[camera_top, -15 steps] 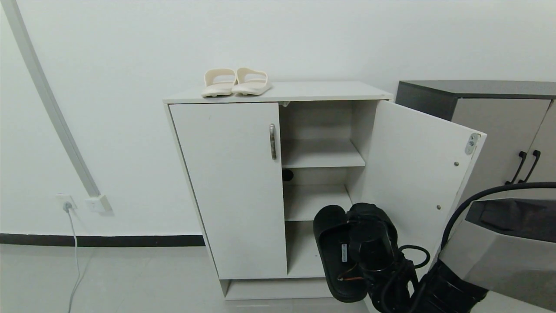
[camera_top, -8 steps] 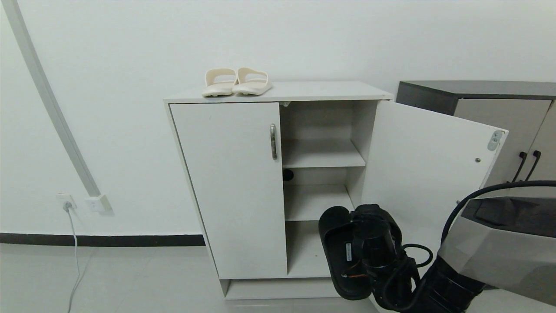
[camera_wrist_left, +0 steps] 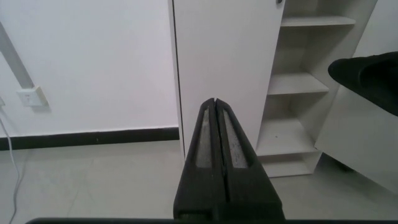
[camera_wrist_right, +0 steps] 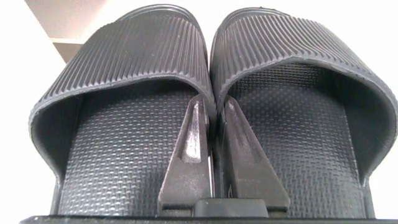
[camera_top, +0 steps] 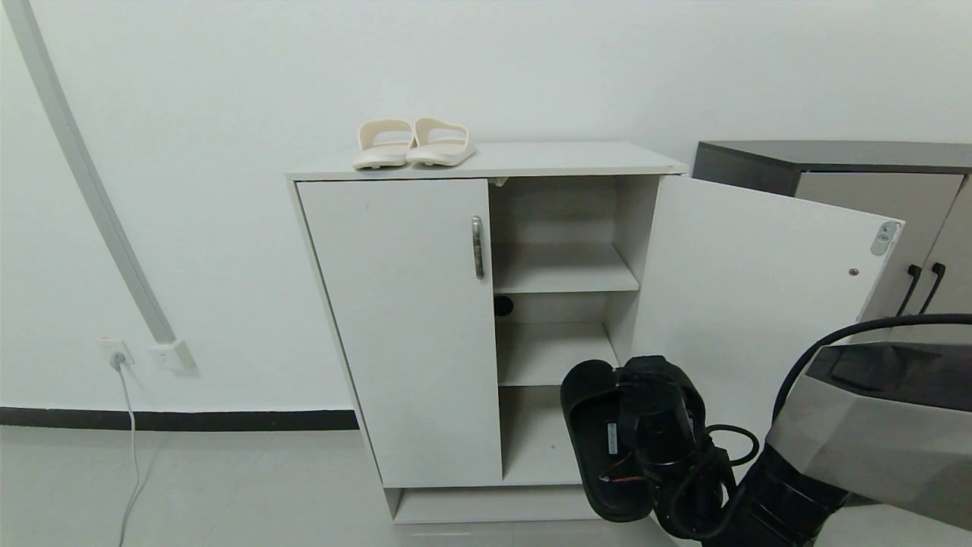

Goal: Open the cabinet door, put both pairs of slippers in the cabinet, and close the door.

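The right cabinet door [camera_top: 752, 296] has swung wider. At the cabinet's five o'clock, my right gripper [camera_wrist_right: 212, 112] pinches the black slippers [camera_top: 600, 441]; my left gripper [camera_wrist_left: 215, 109] is clenched, empty.

- Holds left gripper [camera_wrist_left: 214, 107] pointing forward, fingers pressed flat together.
- Pinches black slippers [camera_wrist_right: 112, 155] in right gripper [camera_wrist_right: 210, 112], right arm low at near right.
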Robot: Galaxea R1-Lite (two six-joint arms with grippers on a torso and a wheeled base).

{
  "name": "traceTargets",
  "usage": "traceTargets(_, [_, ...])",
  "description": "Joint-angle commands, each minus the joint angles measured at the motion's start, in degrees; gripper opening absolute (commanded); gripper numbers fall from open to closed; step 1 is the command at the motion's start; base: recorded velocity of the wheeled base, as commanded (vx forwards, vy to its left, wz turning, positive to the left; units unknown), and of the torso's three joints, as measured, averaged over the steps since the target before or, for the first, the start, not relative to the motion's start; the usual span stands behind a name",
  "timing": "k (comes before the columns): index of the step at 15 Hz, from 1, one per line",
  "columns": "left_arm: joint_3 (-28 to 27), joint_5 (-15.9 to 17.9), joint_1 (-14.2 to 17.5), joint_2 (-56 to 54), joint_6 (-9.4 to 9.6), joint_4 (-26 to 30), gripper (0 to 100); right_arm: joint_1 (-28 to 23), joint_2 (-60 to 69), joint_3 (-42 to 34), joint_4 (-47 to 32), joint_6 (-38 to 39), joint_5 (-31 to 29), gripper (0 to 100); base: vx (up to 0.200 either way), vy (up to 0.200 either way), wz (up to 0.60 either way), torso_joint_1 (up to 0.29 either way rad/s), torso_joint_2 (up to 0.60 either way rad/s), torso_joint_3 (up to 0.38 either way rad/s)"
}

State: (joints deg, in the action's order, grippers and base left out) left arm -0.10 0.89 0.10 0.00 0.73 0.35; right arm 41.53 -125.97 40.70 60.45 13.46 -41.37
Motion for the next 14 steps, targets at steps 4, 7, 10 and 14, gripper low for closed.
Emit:
traceTargets(4, [0.01, -0.36, 0.08, 0.09, -1.0, 0.0, 0, 1.62, -5.69, 8.95, 1.77, 0.08, 7.36, 0, 0.0, 0.0, 0.0, 0.0, 0.0, 0.0])
traceTargets(7, [0.01, -0.36, 0.08, 0.09, -0.91, 0.0, 0, 1.8, -9.39, 13.35, 1.86, 0.6, 7.27, 0, 0.0, 0.0, 0.0, 0.0, 0.0, 0.0])
traceTargets(10, [0.01, -0.36, -0.01, 0.09, -0.91, 0.0, 0, 1.8, -10.35, 13.7, 1.77, 1.83, 7.1, 0, 0.0, 0.0, 0.0, 0.0, 0.0, 0.0])
traceTargets(14, [0.01, -0.36, -0.01, 0.09, -0.91, 0.0, 0, 1.62, -13.08, 15.11, 1.77, 2.27, 3.14, 0, 0.0, 0.0, 0.0, 0.0, 0.0, 0.0])
